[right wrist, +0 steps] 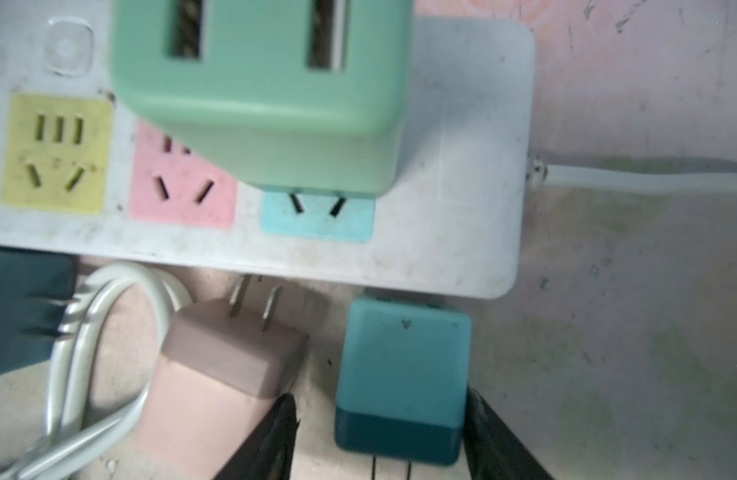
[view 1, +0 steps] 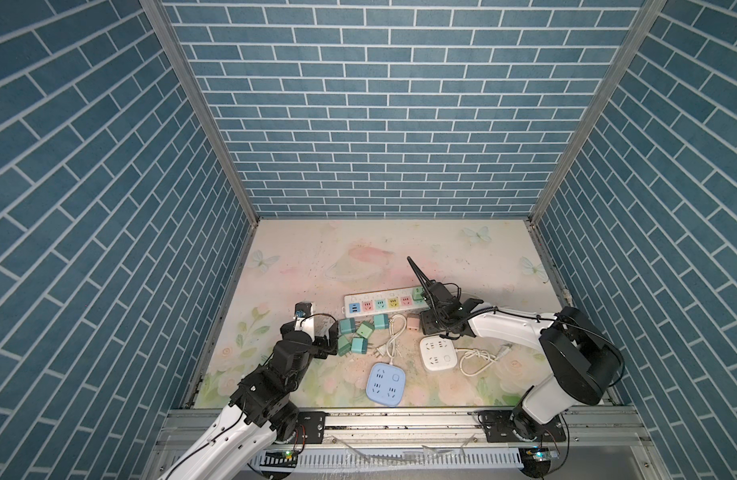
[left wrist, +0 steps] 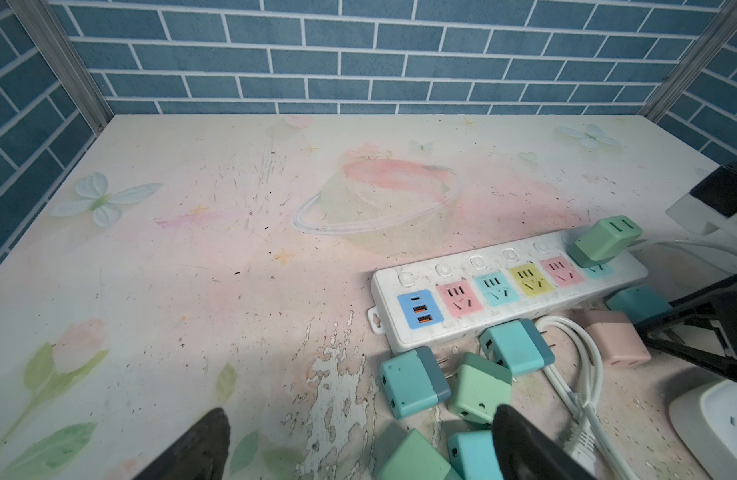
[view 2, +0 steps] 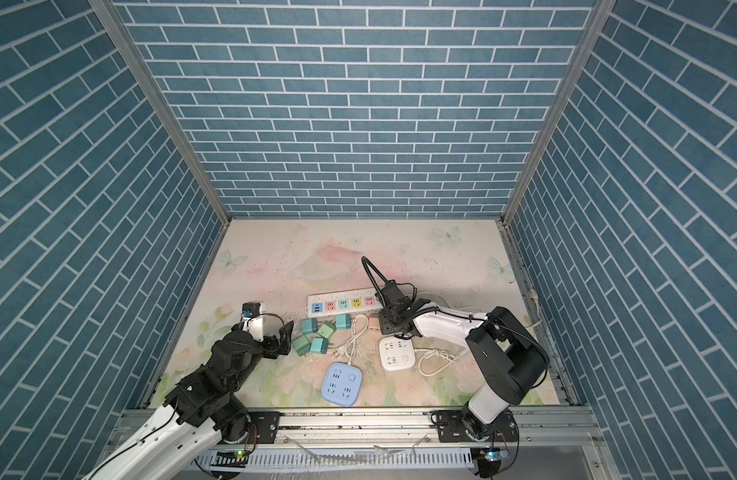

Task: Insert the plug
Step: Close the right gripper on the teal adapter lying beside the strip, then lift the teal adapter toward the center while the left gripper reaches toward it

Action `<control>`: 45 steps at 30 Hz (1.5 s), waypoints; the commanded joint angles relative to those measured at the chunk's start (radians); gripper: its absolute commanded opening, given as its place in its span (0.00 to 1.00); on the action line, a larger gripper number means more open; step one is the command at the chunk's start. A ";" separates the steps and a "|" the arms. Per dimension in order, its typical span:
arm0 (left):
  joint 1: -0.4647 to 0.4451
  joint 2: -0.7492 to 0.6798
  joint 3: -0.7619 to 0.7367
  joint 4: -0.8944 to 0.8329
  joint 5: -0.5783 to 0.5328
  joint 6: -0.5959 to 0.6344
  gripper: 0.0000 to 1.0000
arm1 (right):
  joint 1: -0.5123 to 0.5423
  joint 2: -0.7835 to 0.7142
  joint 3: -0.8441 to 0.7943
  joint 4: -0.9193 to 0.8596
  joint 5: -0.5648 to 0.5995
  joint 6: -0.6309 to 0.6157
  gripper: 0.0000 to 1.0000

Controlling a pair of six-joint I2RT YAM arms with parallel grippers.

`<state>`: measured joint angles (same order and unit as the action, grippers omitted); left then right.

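A white power strip [view 1: 379,305] [left wrist: 483,299] with coloured sockets lies mid-table. A green plug [view 1: 418,294] [right wrist: 267,104] stands tilted in its end light-blue socket [right wrist: 317,224]. A teal plug [right wrist: 402,374] [left wrist: 637,301] lies on the table just in front of that end of the strip. My right gripper [right wrist: 381,405] [view 1: 431,322] is open and straddles the teal plug, one finger close against its side and a gap at the other. My left gripper [left wrist: 360,415] [view 1: 331,343] is wide open with nothing in it, beside the loose plugs.
Several loose teal and green plugs [view 1: 358,336] lie in front of the strip, with a pink plug [right wrist: 217,365] and a white cable [view 1: 394,338]. A white square socket block [view 1: 438,353] and a blue one [view 1: 386,383] sit nearer the front edge.
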<state>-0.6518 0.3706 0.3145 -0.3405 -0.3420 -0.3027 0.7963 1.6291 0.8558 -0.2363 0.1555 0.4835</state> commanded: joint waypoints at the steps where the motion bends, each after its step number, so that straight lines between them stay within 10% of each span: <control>1: 0.004 0.009 -0.002 -0.014 0.004 -0.003 1.00 | 0.006 0.048 0.043 -0.022 -0.007 -0.035 0.63; 20: 0.004 0.018 -0.006 -0.008 -0.009 -0.016 1.00 | 0.006 -0.023 -0.062 0.111 -0.068 -0.012 0.34; 45: 0.004 -0.029 0.022 0.014 0.041 -0.051 0.99 | 0.012 -0.544 -0.178 0.211 0.021 -0.134 0.03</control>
<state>-0.6518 0.3466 0.3149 -0.3477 -0.3496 -0.3443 0.8005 1.1515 0.6914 -0.0570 0.1627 0.4110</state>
